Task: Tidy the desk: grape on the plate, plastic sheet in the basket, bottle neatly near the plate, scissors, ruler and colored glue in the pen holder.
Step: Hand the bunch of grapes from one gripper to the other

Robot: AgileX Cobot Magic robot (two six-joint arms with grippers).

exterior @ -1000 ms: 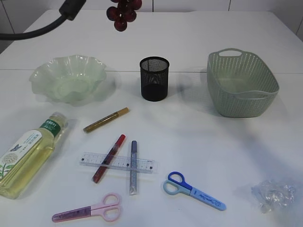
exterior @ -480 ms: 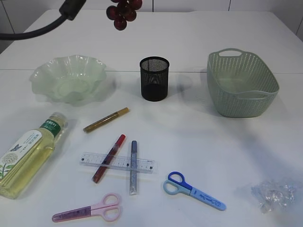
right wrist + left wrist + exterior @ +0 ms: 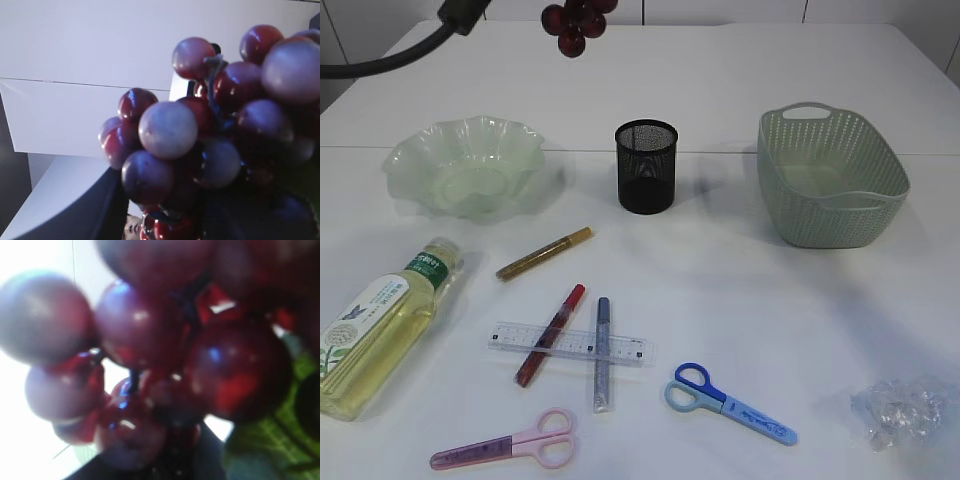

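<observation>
above white table (image 3: pixel 800 300), grape (image 3: pixel 576 22) hangs at unseen tool.

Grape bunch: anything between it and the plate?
Nothing visible. The grape bunch hangs in the air behind and to the right of the green plate, whose bowl looks empty. The pen holder stands off to the right.

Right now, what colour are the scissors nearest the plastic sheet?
Blue handles, light blue sheath; the scissors show best in the exterior view.
</observation>
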